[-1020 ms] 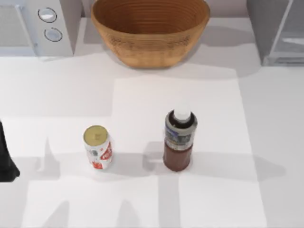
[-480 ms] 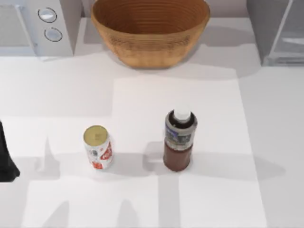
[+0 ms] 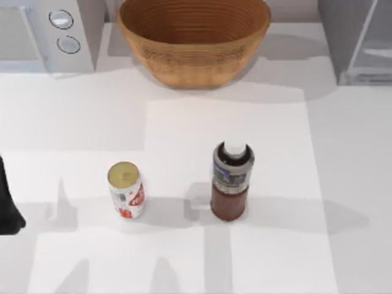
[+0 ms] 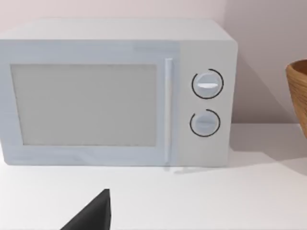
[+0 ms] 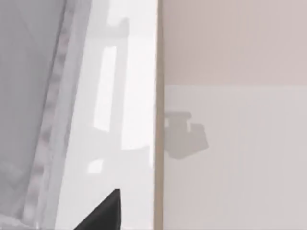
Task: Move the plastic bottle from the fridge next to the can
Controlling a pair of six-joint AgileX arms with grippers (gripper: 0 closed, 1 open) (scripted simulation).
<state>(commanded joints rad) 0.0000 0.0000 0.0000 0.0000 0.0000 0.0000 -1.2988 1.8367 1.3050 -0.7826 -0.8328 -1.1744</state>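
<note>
The plastic bottle (image 3: 231, 182) stands upright on the worktop (image 3: 92, 116), out of the fridge (image 3: 358, 40) at the far right corner, near the can (image 3: 126, 190) on its right with a clear gap between them. By my judgement the job looks done, or nearly so. The left arm (image 3: 9, 202) sits at the left edge, facing the microwave (image 4: 115, 93); a dark tip of the right gripper (image 5: 103, 213) shows by the fridge door. Whether either pair of jaws is released or clenched, I cannot tell.

Top view looks down; left wrist faces the microwave (image 4: 115, 93).
</note>
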